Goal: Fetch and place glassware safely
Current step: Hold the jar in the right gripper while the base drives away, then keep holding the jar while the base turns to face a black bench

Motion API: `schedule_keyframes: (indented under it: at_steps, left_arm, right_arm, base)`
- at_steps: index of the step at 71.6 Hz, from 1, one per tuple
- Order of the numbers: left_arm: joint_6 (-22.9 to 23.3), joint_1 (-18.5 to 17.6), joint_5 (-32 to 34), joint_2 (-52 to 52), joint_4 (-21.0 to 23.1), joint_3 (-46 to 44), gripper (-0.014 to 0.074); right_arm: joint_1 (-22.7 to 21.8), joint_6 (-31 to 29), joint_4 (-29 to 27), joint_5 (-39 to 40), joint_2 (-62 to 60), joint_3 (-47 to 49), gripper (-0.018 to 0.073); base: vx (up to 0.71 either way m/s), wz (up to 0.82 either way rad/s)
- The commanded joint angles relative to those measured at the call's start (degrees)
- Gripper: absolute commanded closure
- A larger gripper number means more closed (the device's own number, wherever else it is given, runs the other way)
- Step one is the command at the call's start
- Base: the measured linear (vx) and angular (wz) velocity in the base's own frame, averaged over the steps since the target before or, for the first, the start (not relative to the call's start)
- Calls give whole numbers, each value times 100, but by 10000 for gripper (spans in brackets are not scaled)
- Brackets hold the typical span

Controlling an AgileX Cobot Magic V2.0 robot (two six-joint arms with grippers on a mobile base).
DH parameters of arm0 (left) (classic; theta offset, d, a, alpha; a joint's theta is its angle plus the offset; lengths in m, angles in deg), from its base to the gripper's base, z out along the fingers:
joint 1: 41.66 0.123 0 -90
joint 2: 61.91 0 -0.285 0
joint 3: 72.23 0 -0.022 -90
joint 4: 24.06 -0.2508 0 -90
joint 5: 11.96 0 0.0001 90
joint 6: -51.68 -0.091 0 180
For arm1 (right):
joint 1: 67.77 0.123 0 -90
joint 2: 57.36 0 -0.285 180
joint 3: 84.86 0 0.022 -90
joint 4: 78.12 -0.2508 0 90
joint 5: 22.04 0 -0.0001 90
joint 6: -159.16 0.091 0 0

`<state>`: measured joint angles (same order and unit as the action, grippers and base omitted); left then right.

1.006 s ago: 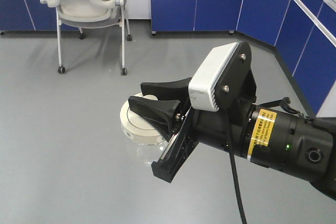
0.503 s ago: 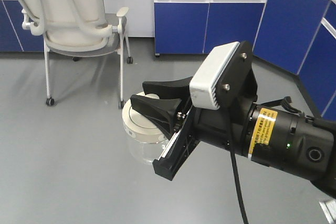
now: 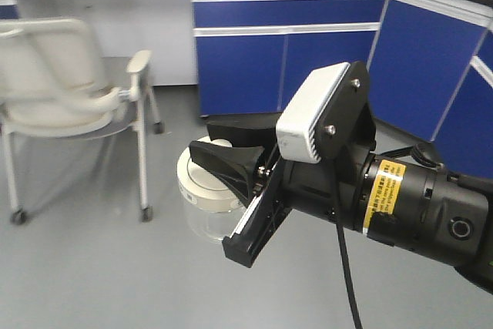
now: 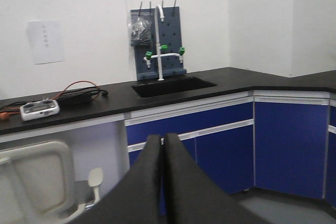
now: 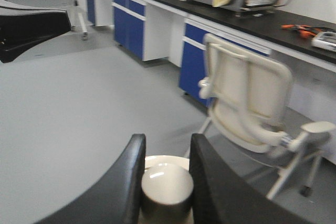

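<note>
Chair (image 3: 69, 82) has slid to the left edge of the view and the blue cabinets (image 3: 285, 59) look closer now. Jar (image 3: 204, 194) hangs mid-air above the floor, right gripper (image 3: 202, 140) clamped on its knob (image 5: 167, 184). Left gripper (image 4: 161, 142) is pinched fully together, holding nothing.

I see a grey floor (image 3: 77, 267) running up to blue cabinets (image 3: 285, 67) under a black bench (image 4: 220, 80) that turns the corner. A white chair (image 3: 46, 67) stands beside the cabinets. On the white wall (image 4: 89, 3) hang a paper sheet (image 4: 45, 40) and a pegboard rack (image 4: 157, 38) above the sink (image 4: 173, 85).
</note>
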<state>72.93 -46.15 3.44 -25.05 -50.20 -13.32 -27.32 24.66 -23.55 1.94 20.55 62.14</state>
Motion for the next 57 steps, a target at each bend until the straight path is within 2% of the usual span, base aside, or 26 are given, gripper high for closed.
schedule_keyframes:
  at_steps: [1,23,57]
  left_arm:
    - [55,-37,356,30,70,-165,603]
    - [55,-37,356,30,70,-165,603]
    - [55,-37,356,30,70,-165,603]
  right_arm:
    - [-24,-2,-164,359,-171,187,559]
    - [-24,-2,-164,359,-171,187,559]
    - [-24,-2,-164,365,-171,187,559]
  base:
    - [46,-48]
    - [41,-66]
    - [33,-88]
